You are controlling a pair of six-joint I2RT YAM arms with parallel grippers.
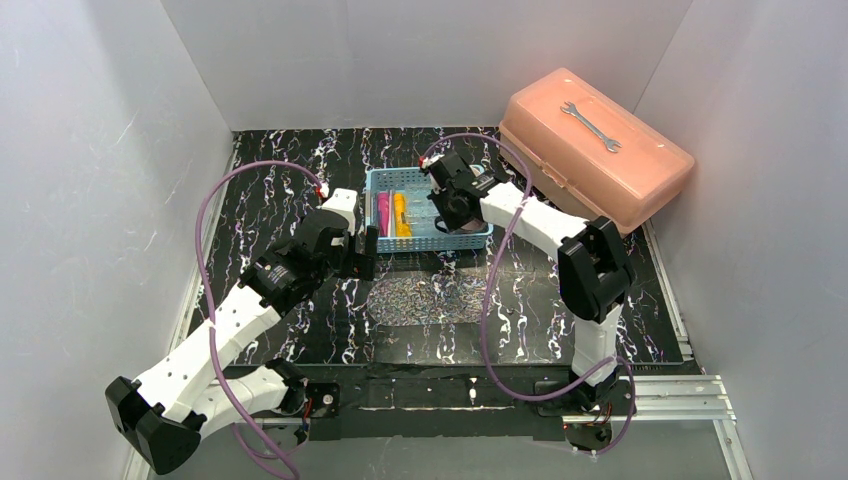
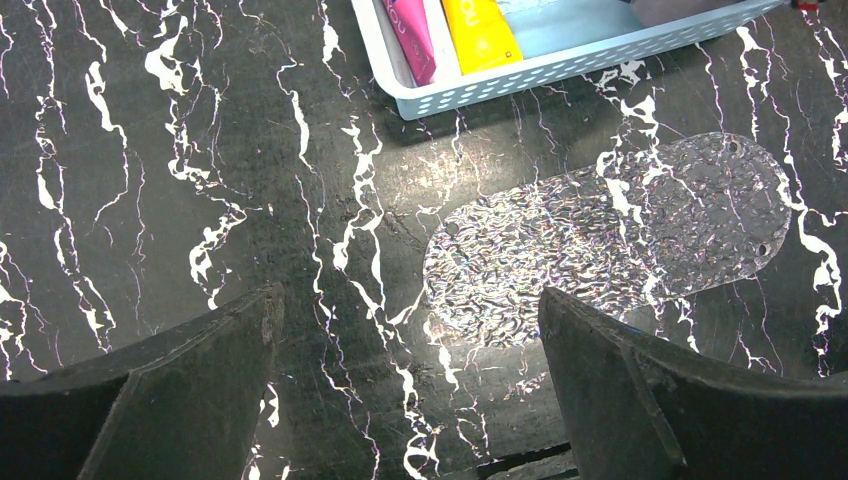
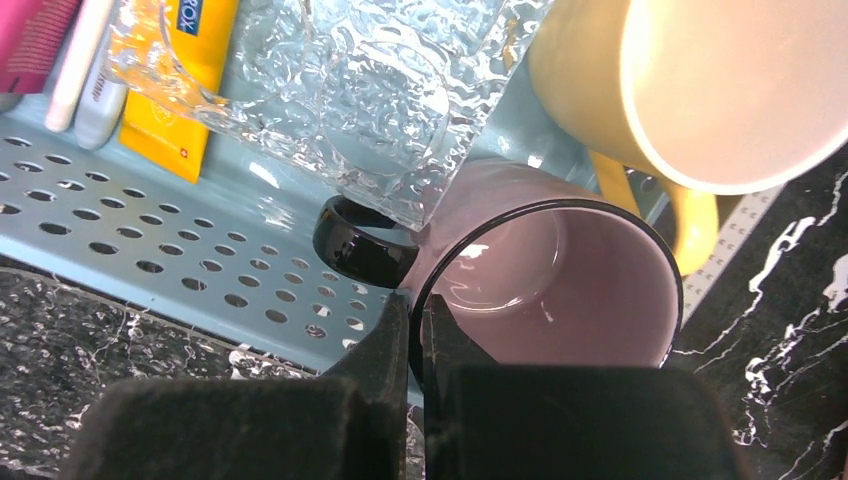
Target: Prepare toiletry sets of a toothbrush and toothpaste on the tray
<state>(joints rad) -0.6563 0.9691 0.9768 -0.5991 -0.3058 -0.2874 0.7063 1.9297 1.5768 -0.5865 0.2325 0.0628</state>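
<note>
- The left gripper point(image 2: 407, 305) hovers over the dark marbled table point(image 2: 150, 180) at the near left of the tray, its jaws spread wide and holding nothing.
- The tray point(image 2: 600, 225) lies flat on the table just near of the blue basket point(image 2: 560, 70), and its clear textured surface is bare. No tube or toothbrush has been set on it, so no set is made up yet.
- The pink tube point(image 2: 412, 35) and the yellow tube point(image 2: 480, 30) lie side by side at the left end of the basket. A pale toothbrush point(image 3: 80, 60) shows between them in the right wrist view. How many toothbrushes there are cannot be told.
- The right gripper point(image 3: 417, 330) reaches into the right part of the basket, its jaws closed thin on the dark rim of the purple cup point(image 3: 560, 290), which stands upright.
- The yellow cup point(image 3: 700, 80) sits just beyond the purple one. A clear textured plastic piece point(image 3: 370, 90) leans over the purple cup's handle and part of the yellow tube.
- This looks like an early stage. The grip is on a cup, not on a toiletry item, probably to clear the way to the tubes and brushes. Every transfer to the tray is left to do.
- At the far right stands a pink toolbox point(image 1: 600, 150) with a wrench point(image 1: 592, 127) on its lid, apart from the work.
</note>
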